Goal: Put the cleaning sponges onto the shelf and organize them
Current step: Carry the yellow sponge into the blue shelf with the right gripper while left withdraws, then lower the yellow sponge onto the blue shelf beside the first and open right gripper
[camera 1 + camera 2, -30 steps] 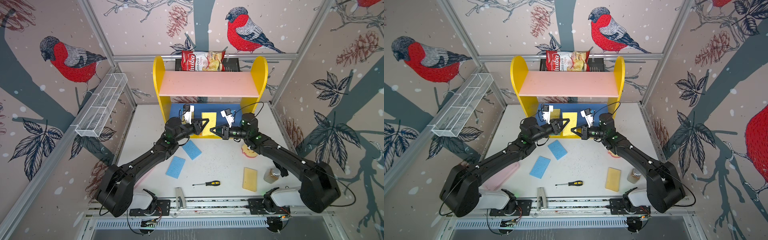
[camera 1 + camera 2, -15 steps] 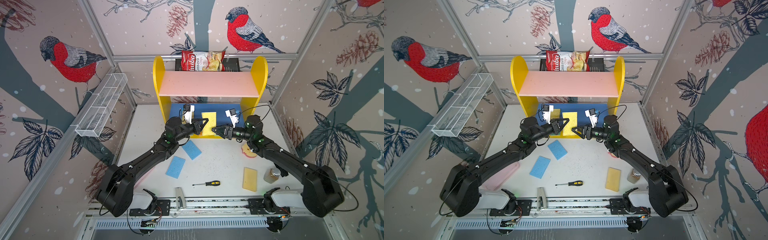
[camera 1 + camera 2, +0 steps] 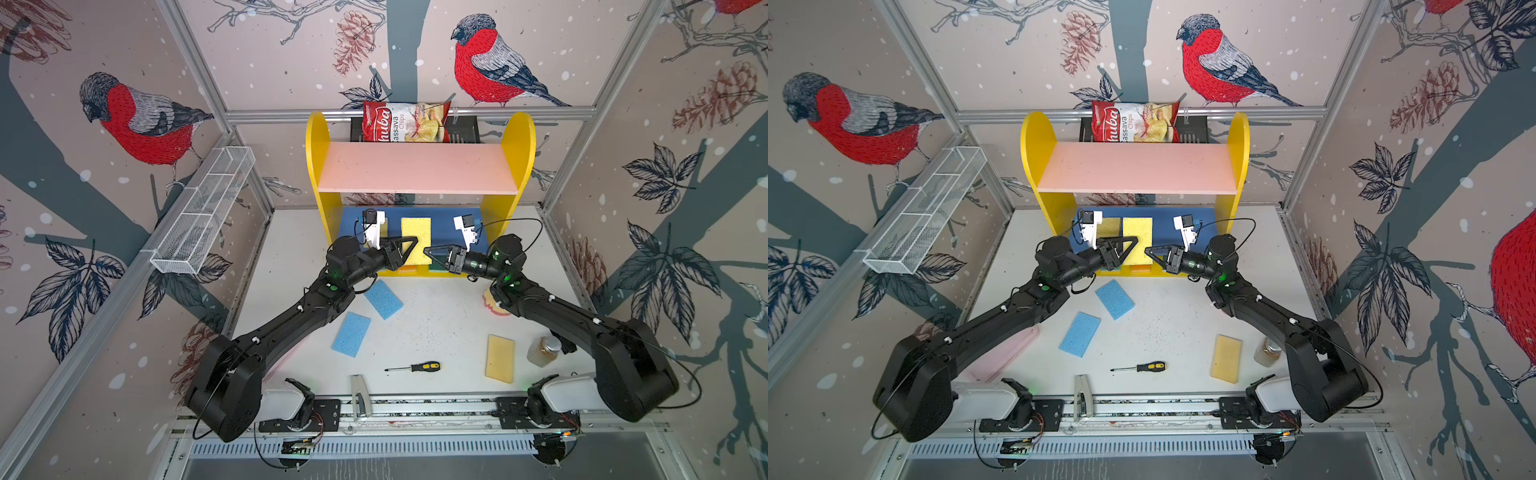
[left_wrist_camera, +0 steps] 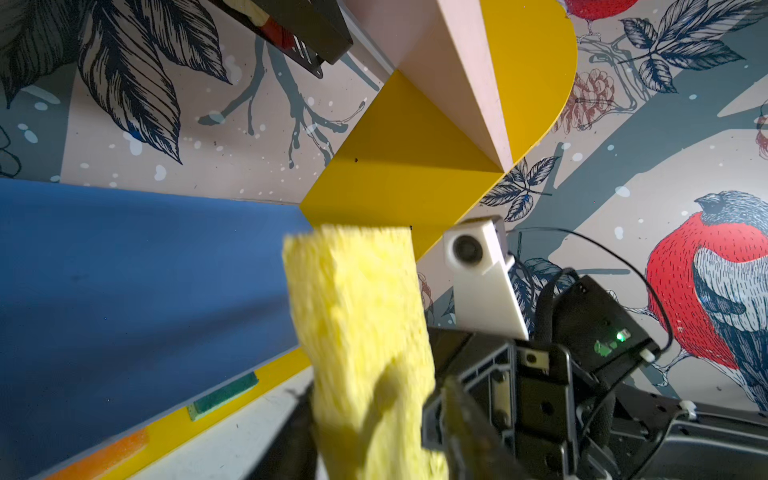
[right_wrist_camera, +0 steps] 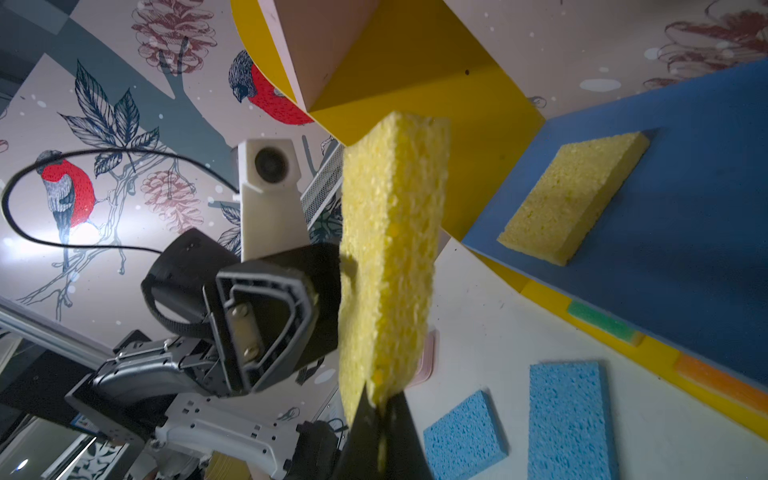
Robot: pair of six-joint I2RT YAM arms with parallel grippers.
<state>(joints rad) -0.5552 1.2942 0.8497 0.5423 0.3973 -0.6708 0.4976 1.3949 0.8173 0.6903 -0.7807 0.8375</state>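
**Desk:** How many sponges did you count?

**Me:** Eight in sight. I had one bright yellow sponge point(image 3: 417, 232) over the blue middle board point(image 3: 442, 230) of the shelf point(image 3: 521, 141). I couldn't tell whether it touched the board. My right gripper point(image 3: 427, 251) was clamped tight on its near corner. My left gripper point(image 3: 411, 243) had its jaws spread, a finger on either side of the foam, not squeezing it. One duller yellow sponge point(image 5: 573, 199) lay flat on that same board. One green sponge point(image 5: 604, 326) and one orange sponge point(image 5: 723, 380) showed their edges on the yellow base point(image 4: 286, 365). On the table point(image 3: 440, 332) lay a light blue sponge point(image 3: 383, 299), a second light blue sponge point(image 3: 351, 334) just beside it, and one pale yellow sponge point(image 3: 500, 358). One round sponge point(image 3: 489, 300) peeked from under my right arm.

**Desk:** Other things? Any writing?

**Me:** One screwdriver point(image 3: 415, 367) and one small jar point(image 3: 543, 352) were on the table. One white wire tray point(image 3: 199, 216) hung on the left wall rail. One chips bag point(image 3: 405, 122) sat in the black basket point(image 3: 467, 129) behind the shelf. The bag read "huba" and "Cassava Chips".

**Desk:** And the room?

**Me:** The tabletop was white and speckled with dark crumbs. An aluminium frame point(image 3: 270, 115) held walls point(image 3: 291, 62) papered with red-breasted birds, pine cones and leaves.
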